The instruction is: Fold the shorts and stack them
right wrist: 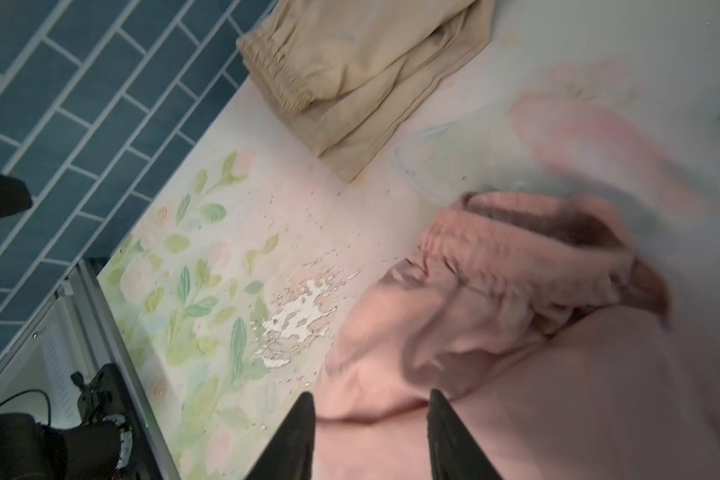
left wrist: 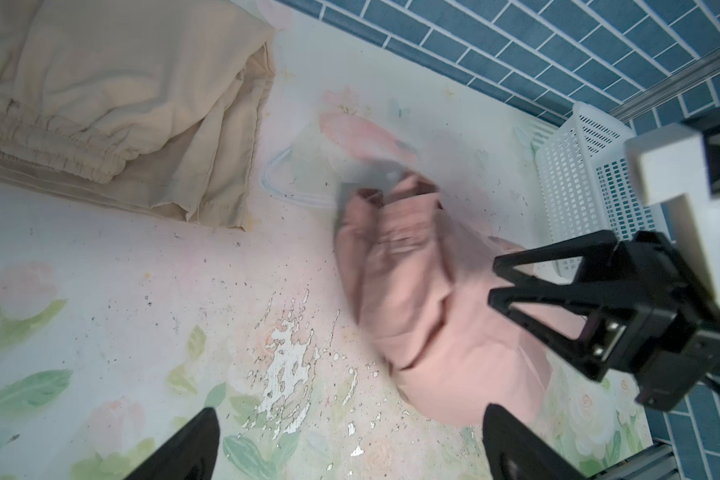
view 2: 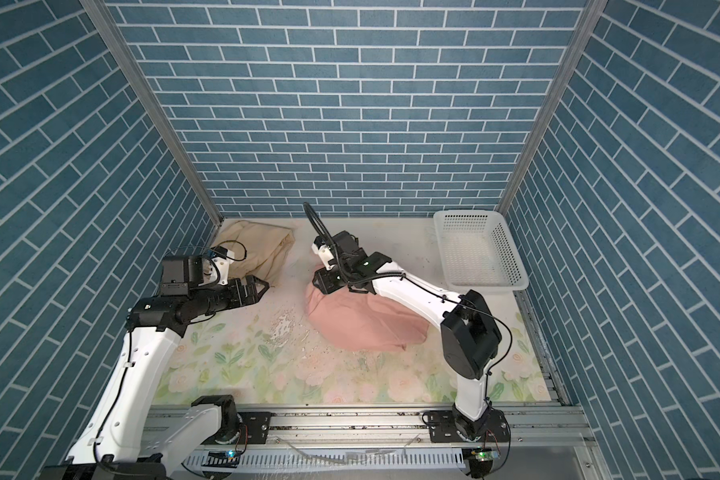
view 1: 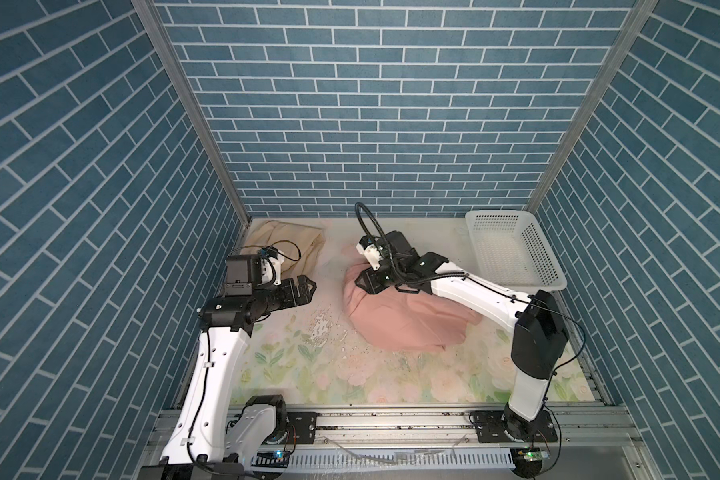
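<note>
The floral bench (view 1: 350, 374) has a worn, flaked patch near its middle. On the left, the left pincer (view 1: 309, 289) hangs over the bench surface, released wide and holding nothing. Right of centre, the salmon pink shorts (view 1: 408, 320) lie in a crumpled heap with the gathered waist at the far-left end, blurred in the wrist views. The right pincer (view 1: 361, 286) sits just above that end, fingers parted and gripping no cloth. At far left, the beige shorts (view 1: 304, 241) lie folded by the back wall. The white basket (view 1: 541, 253) stands in the far right corner.
</note>
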You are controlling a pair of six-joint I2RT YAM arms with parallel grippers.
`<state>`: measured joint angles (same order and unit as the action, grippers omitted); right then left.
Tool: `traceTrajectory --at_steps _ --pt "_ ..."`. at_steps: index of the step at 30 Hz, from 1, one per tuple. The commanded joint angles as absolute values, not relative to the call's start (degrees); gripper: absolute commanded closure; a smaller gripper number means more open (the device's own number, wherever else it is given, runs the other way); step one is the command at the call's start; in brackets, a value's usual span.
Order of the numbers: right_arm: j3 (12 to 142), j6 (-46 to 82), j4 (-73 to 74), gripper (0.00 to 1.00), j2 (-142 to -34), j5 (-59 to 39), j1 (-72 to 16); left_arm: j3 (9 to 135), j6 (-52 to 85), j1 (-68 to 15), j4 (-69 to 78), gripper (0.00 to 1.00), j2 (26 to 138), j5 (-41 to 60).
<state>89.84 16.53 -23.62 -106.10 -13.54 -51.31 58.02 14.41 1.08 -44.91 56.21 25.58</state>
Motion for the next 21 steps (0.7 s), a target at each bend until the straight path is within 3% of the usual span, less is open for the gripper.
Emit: traceTrajectory --at_steps 1,4,7,13,21 --pt "91.9 12.6 -23.8 0.41 -100.2 -14.1 -50.2 54.5 16.2 0.7 -42.8 0.0 56.1 26.5" --pt "88.4 11.5 -24.0 0.31 -95.6 -13.1 -46.6 51.2 18.2 0.5 -39.1 0.0 55.1 27.6" --pt "88.4 11.9 -26.7 0.3 -96.7 -17.8 -39.1 47.7 20.9 -0.4 -33.3 0.0 55.2 28.4" --pt "95.7 -0.1 -31.9 0.27 -109.1 -20.4 -35.9 44.6 22.4 -5.1 -23.1 0.0 60.9 24.8" --pt "108.2 2.3 -29.6 0.26 -125.3 -25.9 -35.4 46.9 20.4 -8.1 -14.9 0.0 70.3 23.6"
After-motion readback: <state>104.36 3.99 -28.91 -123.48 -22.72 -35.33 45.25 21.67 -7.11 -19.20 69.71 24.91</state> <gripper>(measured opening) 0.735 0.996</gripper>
